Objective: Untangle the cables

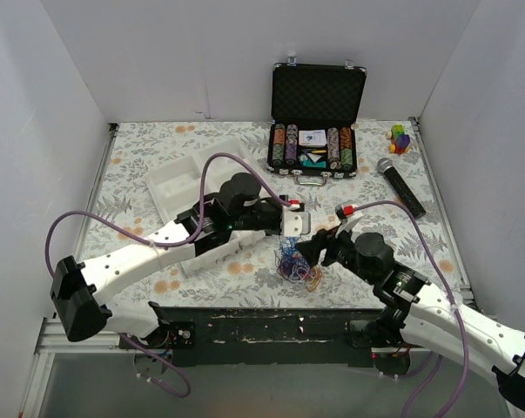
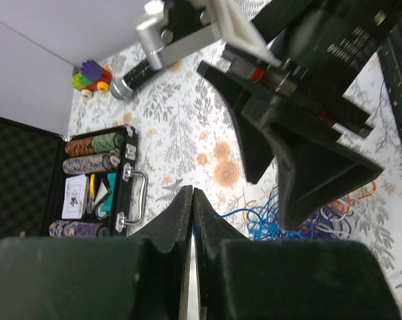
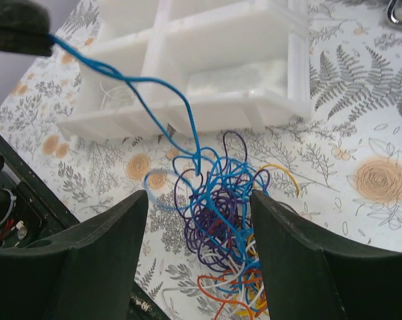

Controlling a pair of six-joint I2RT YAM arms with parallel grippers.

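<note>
Cables point(image 3: 217, 227) trail from pinching left gripper point(image 2: 192, 200); right gripper point(image 3: 199, 197) straddles them.

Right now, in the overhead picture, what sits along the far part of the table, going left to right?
From the left: white divided tray → open poker chip case → microphone. The colourful block toy lines up with the microphone, so it has no clear place in the order.

Robotics lab cell, white partition walls point(image 1: 184, 61), floral-covered table point(image 1: 245, 135), aluminium frame point(image 1: 49, 335), left arm point(image 1: 158, 248), right arm point(image 1: 436, 305)
</note>
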